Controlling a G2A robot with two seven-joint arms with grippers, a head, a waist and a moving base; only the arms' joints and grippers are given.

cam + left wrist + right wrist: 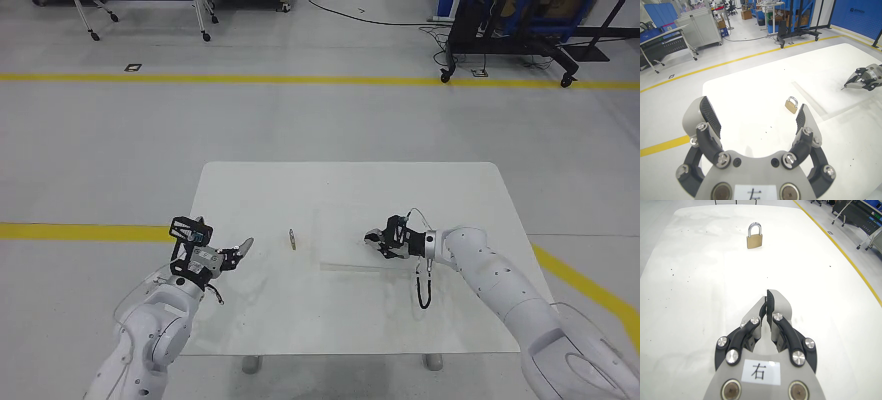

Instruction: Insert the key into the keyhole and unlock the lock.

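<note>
Closest to the left wrist camera, my left gripper [753, 103] hung with its ribbed black pads spread wide and nothing between them, over the near-left part of the white tabletop [350, 320]. My right gripper [766, 295] was pinched narrow, its pads pressed together on what I took for the small silver metal key [842, 88]. A slim tip poked out past the fingertips, down at the table surface, while the rest was buried in the grip.

The brass padlock with a silver steel shackle [754, 240] stood upright on the table between my two grippers, well apart from the right one and nearer the left, touched by neither. Its shackle sat down in the body, so I judged it locked.

By my reckoning, having the key in hand was the only step done. The lock had not been steadied, and I could not tell which face carried the keyhole. Lining up, inserting and turning were all left to do.
</note>
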